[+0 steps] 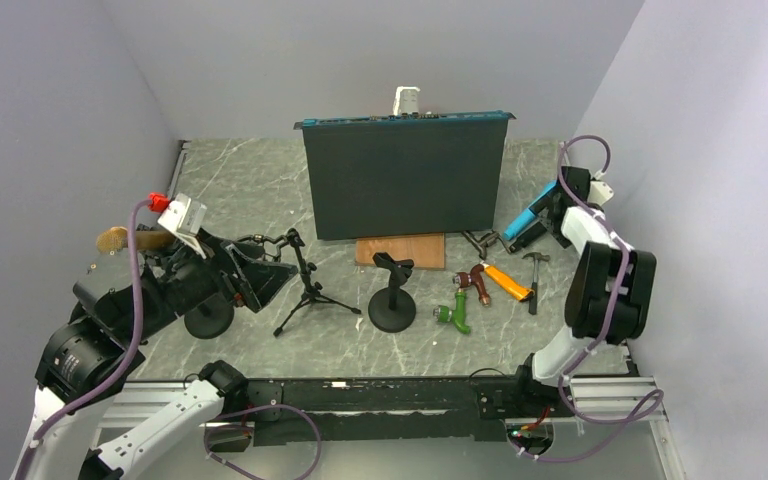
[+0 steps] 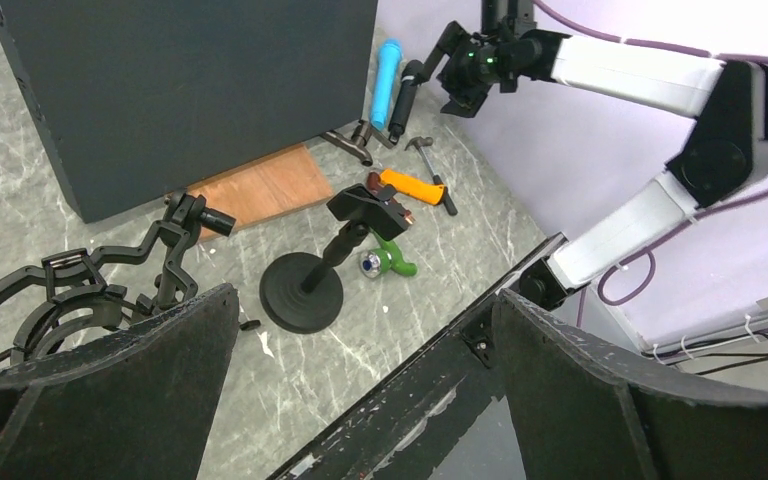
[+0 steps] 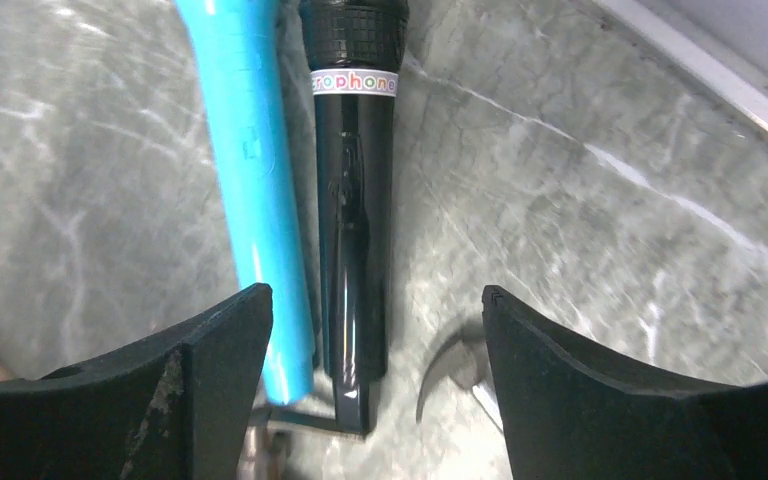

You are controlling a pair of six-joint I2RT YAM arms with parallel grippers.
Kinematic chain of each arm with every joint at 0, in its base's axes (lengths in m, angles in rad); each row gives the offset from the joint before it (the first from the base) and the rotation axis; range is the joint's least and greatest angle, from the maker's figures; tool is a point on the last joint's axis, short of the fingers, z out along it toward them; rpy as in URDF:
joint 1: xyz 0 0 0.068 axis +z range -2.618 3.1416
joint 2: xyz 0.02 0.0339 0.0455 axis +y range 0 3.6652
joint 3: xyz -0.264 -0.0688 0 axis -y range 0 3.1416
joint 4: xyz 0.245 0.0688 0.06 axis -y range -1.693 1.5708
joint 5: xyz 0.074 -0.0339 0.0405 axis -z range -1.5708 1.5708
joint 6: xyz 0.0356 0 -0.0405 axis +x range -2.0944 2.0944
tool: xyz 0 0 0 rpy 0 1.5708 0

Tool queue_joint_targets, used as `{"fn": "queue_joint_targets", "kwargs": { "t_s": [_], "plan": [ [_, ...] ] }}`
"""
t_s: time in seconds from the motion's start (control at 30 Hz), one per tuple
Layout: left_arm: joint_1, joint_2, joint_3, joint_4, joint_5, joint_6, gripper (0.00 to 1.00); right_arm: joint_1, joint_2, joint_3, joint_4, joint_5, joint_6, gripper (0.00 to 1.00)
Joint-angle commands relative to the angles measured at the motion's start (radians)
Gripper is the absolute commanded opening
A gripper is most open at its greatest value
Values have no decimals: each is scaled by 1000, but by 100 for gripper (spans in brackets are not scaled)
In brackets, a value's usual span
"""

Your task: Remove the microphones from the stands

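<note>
A black microphone point(image 3: 353, 190) lies flat on the table beside a blue one point(image 3: 255, 180), at the back right in the top view point(image 1: 532, 232). My right gripper point(image 3: 375, 295) is open above them, with the black microphone's tail between its fingers; it also shows in the top view point(image 1: 548, 222). A round-base stand point(image 1: 392, 300) with an empty clip stands mid-table, and a tripod stand point(image 1: 310, 285) is to its left. My left gripper point(image 2: 365, 300) is open and empty at the left point(image 1: 270, 280), above a shock mount point(image 2: 50, 300).
A dark upright panel point(image 1: 405, 180) stands at the back on a wooden board point(image 1: 400, 250). A hammer point(image 1: 535, 270), an orange-handled tool point(image 1: 505, 282) and a green tool point(image 1: 455, 315) lie to the right of the stand. Another round base point(image 1: 208, 320) sits under the left arm.
</note>
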Motion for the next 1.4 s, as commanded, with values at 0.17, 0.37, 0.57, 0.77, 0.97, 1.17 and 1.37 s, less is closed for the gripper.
{"fn": "queue_joint_targets", "kwargs": {
  "t_s": [0.17,0.37,0.57,0.77,0.97,1.17,1.37],
  "plan": [
    [1,4,16,23,16,6,99,93,-398,-137,-44,29,-68,79],
    [1,6,10,23,13,9,99,373,-592,-99,-108,101,-176,81],
    [1,8,34,-38,-55,49,99,611,-696,-33,-105,-19,-275,82],
    [1,28,80,-101,-119,103,99,759,-670,35,12,-421,-416,86],
    [1,38,92,-142,-148,135,97,935,-519,143,55,-699,-566,97],
    [1,31,101,-180,-182,150,97,1036,-340,228,109,-956,-678,100],
    [1,19,112,-196,-184,152,97,1055,-182,265,239,-1168,-730,98]
  ]
}}
